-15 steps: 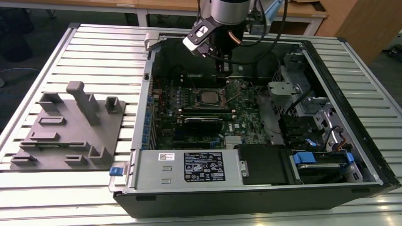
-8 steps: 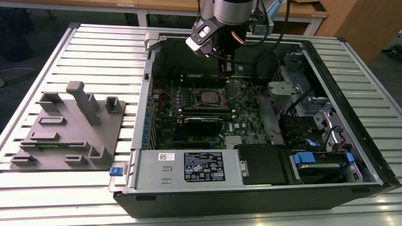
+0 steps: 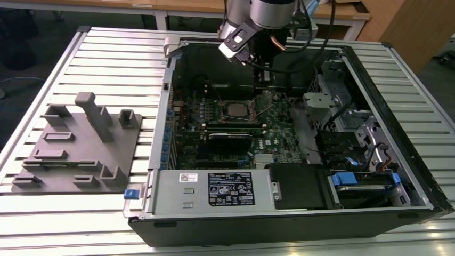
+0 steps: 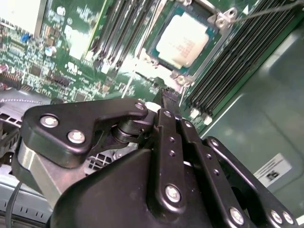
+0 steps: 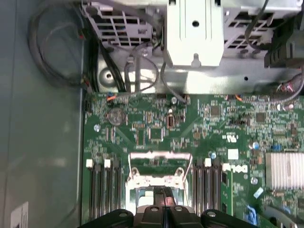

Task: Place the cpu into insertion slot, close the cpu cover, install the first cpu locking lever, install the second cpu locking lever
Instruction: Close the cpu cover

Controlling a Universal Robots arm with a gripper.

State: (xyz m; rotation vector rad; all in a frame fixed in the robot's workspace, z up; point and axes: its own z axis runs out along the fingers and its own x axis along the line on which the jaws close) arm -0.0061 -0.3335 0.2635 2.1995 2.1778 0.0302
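Observation:
The cpu, a pale silvery square chip, lies in the insertion slot on the green board in the open computer case. In the first wrist view a silver windowed frame, the cpu cover, shows just beyond the chip's pale edge; I cannot tell whether it lies flat. A thin wire lever sticks up beside the socket. My gripper hangs above the board, a little past the socket. Its black fingers are shut with nothing between them, and their tip points at the socket's near edge.
Long black memory slots flank the socket. A black card lies near it, and a silver power supply stands at the case front. A drive cage with cables is at the exterior view's right. A grey fixture plate lies on the slatted table.

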